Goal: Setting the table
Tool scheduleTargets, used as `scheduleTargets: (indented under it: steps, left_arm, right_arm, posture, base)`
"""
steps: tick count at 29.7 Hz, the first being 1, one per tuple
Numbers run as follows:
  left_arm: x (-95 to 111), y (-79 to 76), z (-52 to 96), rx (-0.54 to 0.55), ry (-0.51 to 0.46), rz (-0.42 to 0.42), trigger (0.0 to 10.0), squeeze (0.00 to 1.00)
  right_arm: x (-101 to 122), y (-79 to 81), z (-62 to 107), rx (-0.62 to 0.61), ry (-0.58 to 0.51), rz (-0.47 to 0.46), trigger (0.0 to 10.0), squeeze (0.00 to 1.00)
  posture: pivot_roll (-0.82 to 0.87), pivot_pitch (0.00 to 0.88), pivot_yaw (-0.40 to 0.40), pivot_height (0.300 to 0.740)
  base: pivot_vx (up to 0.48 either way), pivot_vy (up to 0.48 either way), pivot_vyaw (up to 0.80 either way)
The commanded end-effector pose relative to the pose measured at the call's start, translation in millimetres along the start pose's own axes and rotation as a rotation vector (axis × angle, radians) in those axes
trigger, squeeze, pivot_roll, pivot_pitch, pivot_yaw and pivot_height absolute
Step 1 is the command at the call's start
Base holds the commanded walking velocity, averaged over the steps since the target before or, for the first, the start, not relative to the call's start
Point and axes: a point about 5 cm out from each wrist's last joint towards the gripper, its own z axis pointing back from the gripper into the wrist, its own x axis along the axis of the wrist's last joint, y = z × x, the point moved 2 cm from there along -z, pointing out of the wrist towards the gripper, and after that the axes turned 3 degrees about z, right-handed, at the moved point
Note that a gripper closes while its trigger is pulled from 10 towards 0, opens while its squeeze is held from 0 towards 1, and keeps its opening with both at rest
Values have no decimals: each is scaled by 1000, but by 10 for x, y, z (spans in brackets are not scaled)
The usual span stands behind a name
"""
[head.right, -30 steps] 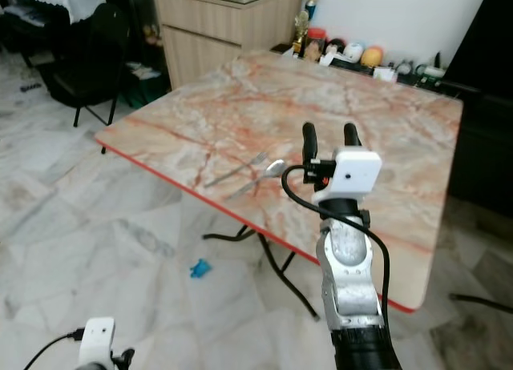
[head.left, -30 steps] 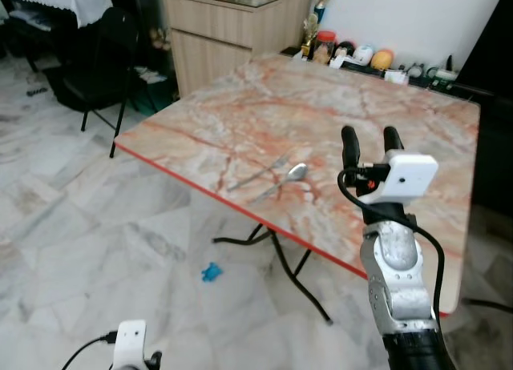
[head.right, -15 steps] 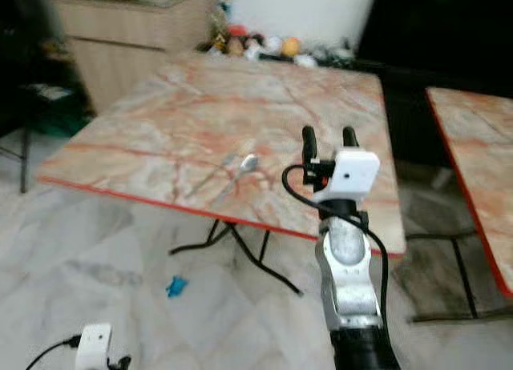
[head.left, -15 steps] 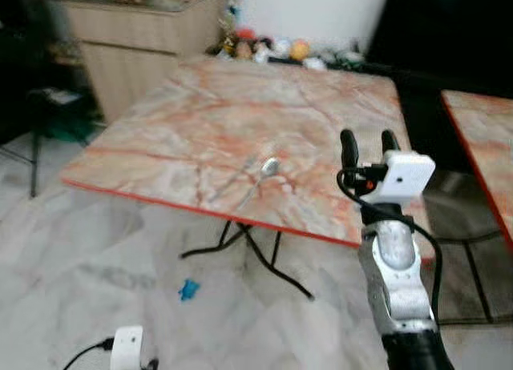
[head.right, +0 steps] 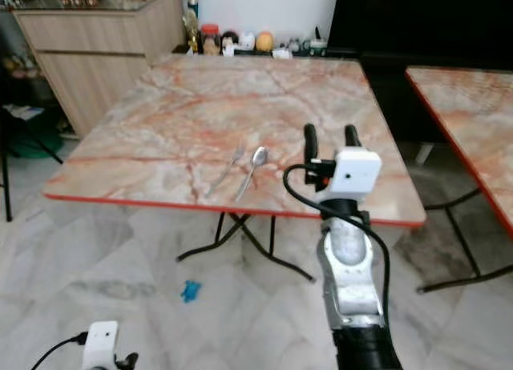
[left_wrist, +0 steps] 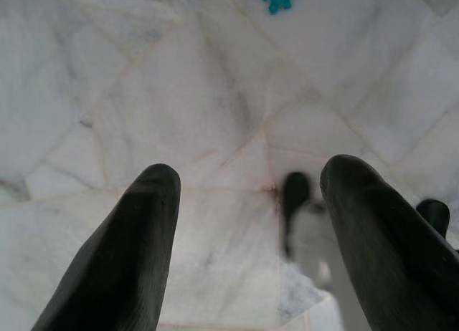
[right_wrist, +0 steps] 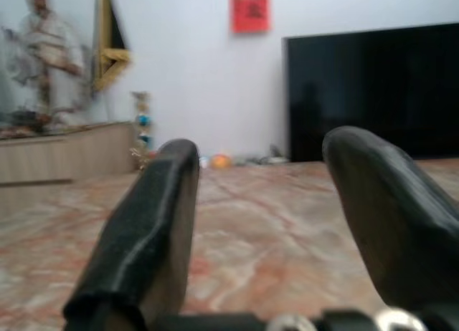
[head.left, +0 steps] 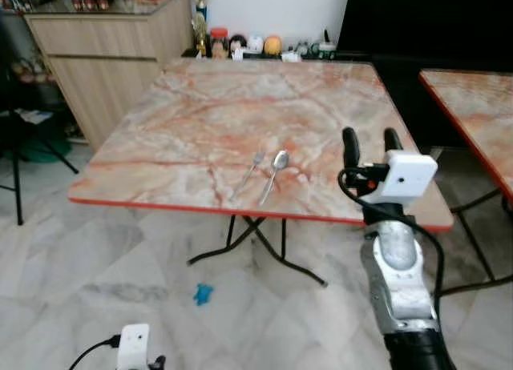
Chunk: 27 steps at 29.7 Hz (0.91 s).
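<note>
Cutlery for the setting consisted of two slim silver pieces lying flat on the marble-patterned table [head.left: 200, 106], near its front edge and about midway along it. Going left to right, the fork [head.left: 249, 170] lay first and the spoon [head.left: 272, 174] lay just beside it on its right; whether the two touched could not be determined. The table top was pinkish-orange with pale veining, edged in red, and stood on black folding legs over a white marble floor [head.left: 96, 258]. Both pieces lay roughly parallel, long axes running from the near edge toward the far side with a slight lean to the right. The fork's tines and the spoon's oval bowl pointed away from the robot; the handles pointed toward the front edge. A small blue object [head.left: 203, 293] lay on the floor below the table. The left gripper [left_wrist: 247, 202] hung low over the floor with its fingers spread wide, holding and touching nothing. The right gripper [head.left: 371, 139] was raised and pointed forward, roughly level, at the table's front right corner, well apart from the cutlery, with its two black fingers [right_wrist: 147, 231] spread apart and nothing between them. A wooden cabinet [head.left: 104, 50] stood at far left, small items lined the far wall, and a second table [head.left: 473, 106] stood at right.
</note>
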Motion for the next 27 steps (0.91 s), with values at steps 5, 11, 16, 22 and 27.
scheduleTargets:
  steps: [5, 11, 16, 22, 27]
  left_arm:
    - [-1, 50, 2, 12, 7, -17, 10000, 0]
    - [8, 45, 0, 11, 3, -17, 10000, 0]
    - [19, 45, -1, 11, 0, -20, 10000, 0]
    - [38, 40, -4, 10, -5, -22, 10000, 0]
    - [58, 29, -8, 9, -11, -29, 10000, 0]
  right_arm:
    - [50, 36, -13, -2, -22, -5, 10000, 0]
    - [-169, -115, 112, -81, 82, 6, 10000, 0]
    - [-532, -268, 308, -140, 240, -15, 10000, 0]
    - [-887, -357, 521, -156, 397, 8, 10000, 0]
    - [-1537, -380, 1054, -159, 715, 21, 10000, 0]
  posture:
    - [-13, 0, 5, 740]
    - [-15, 0, 4, 740]
    - [-14, 0, 3, 740]
    - [-16, 0, 3, 740]
    - [-10, 0, 3, 740]
  base:
    - [0, 335, 0]
    - [0, 209, 0]
    - [0, 0, 0]
    - [0, 0, 0]
    - [0, 0, 0]
